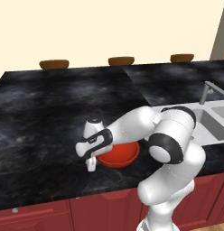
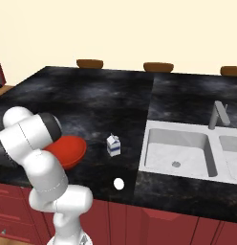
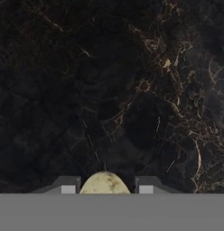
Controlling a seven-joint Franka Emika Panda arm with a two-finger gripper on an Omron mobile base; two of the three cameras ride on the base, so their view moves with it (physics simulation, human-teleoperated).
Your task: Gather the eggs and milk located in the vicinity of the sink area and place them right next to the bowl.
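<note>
Your gripper (image 3: 105, 188) grips the speckled egg (image 3: 105, 184) (pointing down); the red bowl (image 1: 119, 154) lies just beside, toward the sink (image 1: 208, 122).

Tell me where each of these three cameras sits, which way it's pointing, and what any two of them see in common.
Left base view: behind the arm to its left, looking forward and down over the black counter; the arm rises lower right, gripper low beside the red bowl.
Right base view: behind the arm to its right, facing the sink, milk carton and white egg; the arm rises lower left.
Hand view: on the hand, looking down at the counter; fingertips clamp a speckled egg.
Both base views share bowl, sink, faucet.
</note>
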